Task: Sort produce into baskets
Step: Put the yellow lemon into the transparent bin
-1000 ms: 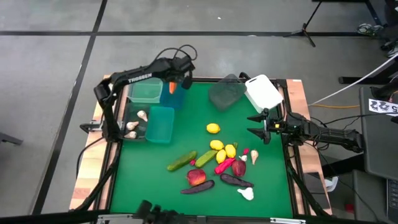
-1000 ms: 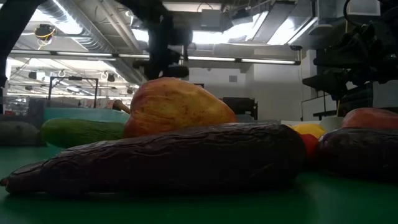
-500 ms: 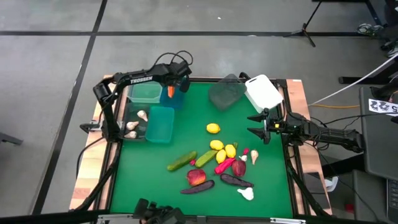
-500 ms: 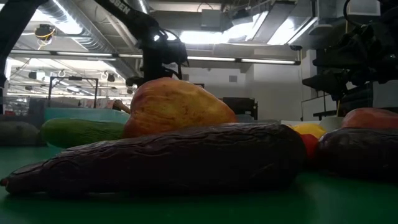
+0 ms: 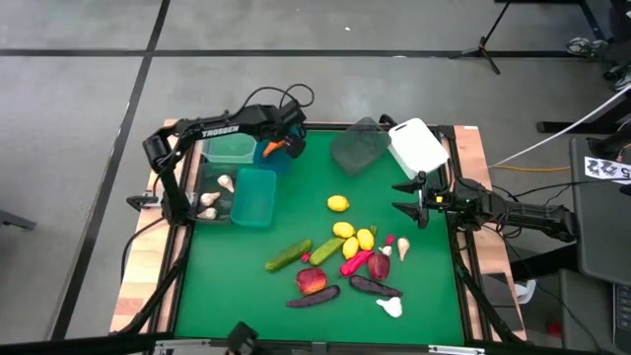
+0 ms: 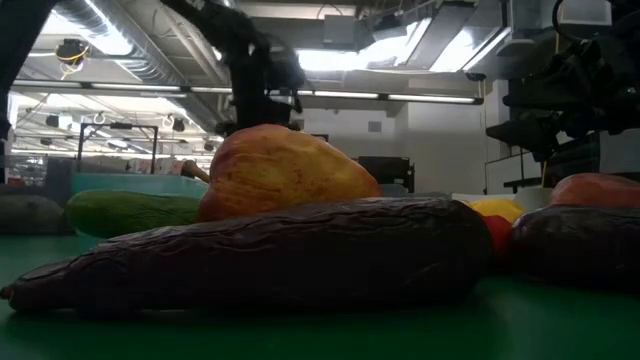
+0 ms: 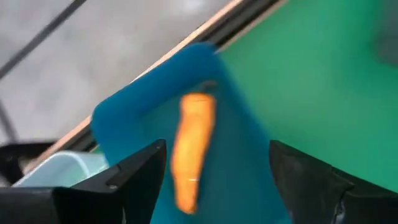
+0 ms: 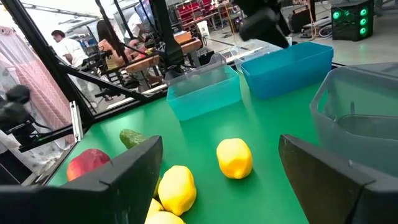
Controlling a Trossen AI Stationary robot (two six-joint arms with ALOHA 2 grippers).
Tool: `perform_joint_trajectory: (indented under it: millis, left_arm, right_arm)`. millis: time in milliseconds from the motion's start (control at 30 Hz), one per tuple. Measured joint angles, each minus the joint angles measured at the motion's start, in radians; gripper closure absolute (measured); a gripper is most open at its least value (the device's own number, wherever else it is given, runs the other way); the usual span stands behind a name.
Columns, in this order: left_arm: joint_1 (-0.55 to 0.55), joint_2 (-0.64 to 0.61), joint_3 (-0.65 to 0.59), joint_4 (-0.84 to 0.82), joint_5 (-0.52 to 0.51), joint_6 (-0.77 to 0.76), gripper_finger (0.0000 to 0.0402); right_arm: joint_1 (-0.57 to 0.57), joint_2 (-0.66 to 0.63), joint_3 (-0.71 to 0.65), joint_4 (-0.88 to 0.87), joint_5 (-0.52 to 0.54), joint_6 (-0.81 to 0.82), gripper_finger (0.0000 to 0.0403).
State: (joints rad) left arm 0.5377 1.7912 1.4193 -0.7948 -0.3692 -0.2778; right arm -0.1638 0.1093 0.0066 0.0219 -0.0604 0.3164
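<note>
An orange carrot (image 7: 193, 149) shows inside the blue basket (image 5: 280, 158) at the far left. My left gripper (image 5: 284, 146) hangs open just above it, one finger on either side, neither touching. Whether the carrot rests on the basket's floor I cannot tell. Around the blue basket stand the clear green basket (image 5: 229, 146), the teal basket (image 5: 254, 197), the grey basket (image 5: 357, 146) and the white basket (image 5: 418, 146). Lemons (image 5: 338, 204), cucumbers (image 5: 287, 256), an apple (image 5: 312, 281), eggplants (image 5: 375, 287), a pepper (image 5: 355, 263) and garlic (image 5: 390, 307) lie on the green mat. My right gripper (image 5: 409, 197) waits open at the right edge.
Three garlic bulbs (image 5: 209, 199) lie in a dark tray at the left edge, beside the teal basket. The loose produce is bunched at the mat's near middle. In the low view the apple (image 6: 285, 175) and an eggplant (image 6: 270, 255) fill the foreground. People show in the room beyond the table.
My left gripper has come down toward the blue basket and rolled at the wrist. It has opened and let go of the carrot, which now shows lower, inside the blue basket's outline.
</note>
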Motion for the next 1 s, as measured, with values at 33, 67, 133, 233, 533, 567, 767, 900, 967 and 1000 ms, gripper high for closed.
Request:
perform_joint_trajectory:
  millis: [33,67,133,233,533,567,767,900,967,1000]
  left_arm:
    - [-0.019,-0.014,0.000,0.003,0.006,0.011,0.0124]
    - [-0.040,-0.030,0.000,0.012,0.014,0.027,0.0126]
    - [-0.089,-0.059,0.000,0.040,0.061,0.083,0.0130]
    - [-0.177,-0.086,0.002,0.135,0.177,0.212,0.0134]
    - [-0.400,-0.017,0.002,0.414,0.308,0.530,0.0134]
    - [-0.408,-0.007,0.002,0.439,0.308,0.539,0.0134]
    - [-0.397,0.068,0.002,0.478,0.342,0.541,0.0134]
    - [-0.375,0.116,0.001,0.506,0.386,0.545,0.0134]
    - [-0.368,0.136,0.001,0.510,0.403,0.541,0.0134]
    - [-0.363,0.145,0.001,0.519,0.418,0.530,0.0134]
  right_arm:
    - [0.000,0.000,0.000,0.000,0.000,0.000,0.0084]
    - [0.000,0.000,0.000,0.000,0.000,0.000,0.0084]
    - [0.000,0.000,0.000,0.000,0.000,0.000,0.0084]
    - [0.000,0.000,0.000,0.000,0.000,0.000,0.0084]
    - [0.000,0.000,0.000,0.000,0.000,0.018,0.0084]
    - [0.000,0.000,0.000,0.000,0.000,0.019,0.0084]
    - [0.000,0.000,0.000,0.000,0.000,0.019,0.0084]
    - [0.000,0.000,0.000,0.000,0.000,0.019,0.0084]
    - [0.000,0.000,0.000,0.000,0.000,0.019,0.0084]
    - [0.000,0.000,0.000,0.000,0.000,0.019,0.0084]
